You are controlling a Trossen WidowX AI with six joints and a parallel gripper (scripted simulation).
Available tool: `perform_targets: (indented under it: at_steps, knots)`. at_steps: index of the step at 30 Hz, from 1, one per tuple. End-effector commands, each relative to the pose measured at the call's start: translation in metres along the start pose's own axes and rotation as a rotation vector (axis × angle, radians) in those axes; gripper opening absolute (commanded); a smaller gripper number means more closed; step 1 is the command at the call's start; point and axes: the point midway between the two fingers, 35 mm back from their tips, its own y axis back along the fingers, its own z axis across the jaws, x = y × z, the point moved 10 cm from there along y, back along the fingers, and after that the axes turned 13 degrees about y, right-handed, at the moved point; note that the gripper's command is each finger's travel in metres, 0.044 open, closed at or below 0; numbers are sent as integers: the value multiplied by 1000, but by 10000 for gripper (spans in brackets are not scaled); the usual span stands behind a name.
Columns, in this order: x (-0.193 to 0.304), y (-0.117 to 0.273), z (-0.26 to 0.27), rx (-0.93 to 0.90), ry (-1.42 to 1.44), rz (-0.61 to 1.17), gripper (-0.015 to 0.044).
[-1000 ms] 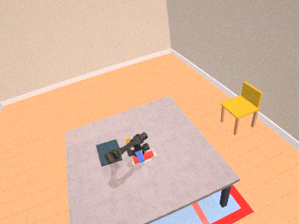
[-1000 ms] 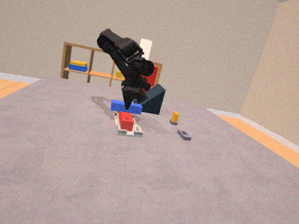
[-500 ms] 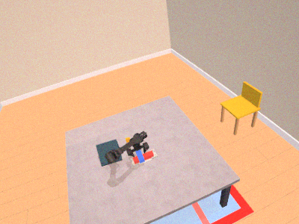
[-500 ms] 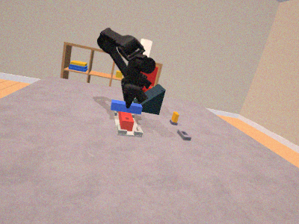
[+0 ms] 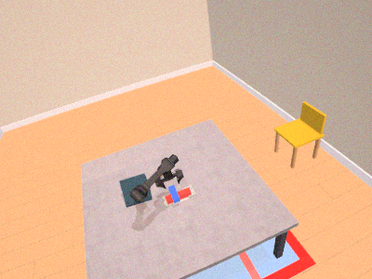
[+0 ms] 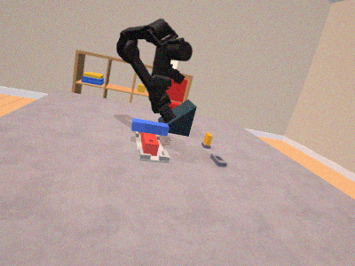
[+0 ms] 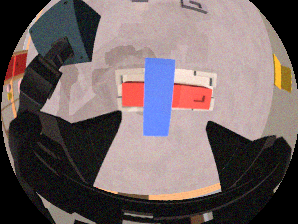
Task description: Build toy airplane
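Note:
The red fuselage [image 5: 185, 193] [image 6: 150, 144] [image 7: 185, 97] lies in the pale jig [image 6: 164, 157] [image 7: 195, 79]. The blue wing [image 5: 174, 193] [image 6: 150, 127] [image 7: 159, 100] lies crosswise on top of the fuselage; its tab and the socket under it are hidden. A small dark slot shows on the fuselage top near one end, with nothing in it. The orange tail fin [image 6: 208, 138] stands upright in a small dark holder, away from the jig. My gripper [image 5: 170, 180] [image 6: 167, 116] [image 7: 164, 119] is wide open and empty, above and to one side of the wing, touching nothing that I can see.
A dark teal block [image 5: 130, 200] [image 6: 190, 119] [image 7: 91, 32] stands beside the arm. A second small dark holder [image 6: 218, 160], empty, lies near the fin's holder. The grey table [image 5: 223, 214] [image 6: 111, 199] carries everything. A yellow chair [image 5: 299, 132] stands beyond the table.

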Motion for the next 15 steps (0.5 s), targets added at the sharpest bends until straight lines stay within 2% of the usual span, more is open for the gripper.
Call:
perform_targets:
  at_steps: [1, 13, 15]
  knots:
    - [0, 1, -1, -2, -295, -1, 440]
    - [0, -1, -1, -11, -1478, 8, 440]
    - [1, -2, -1, -12, -1607, 10, 440]
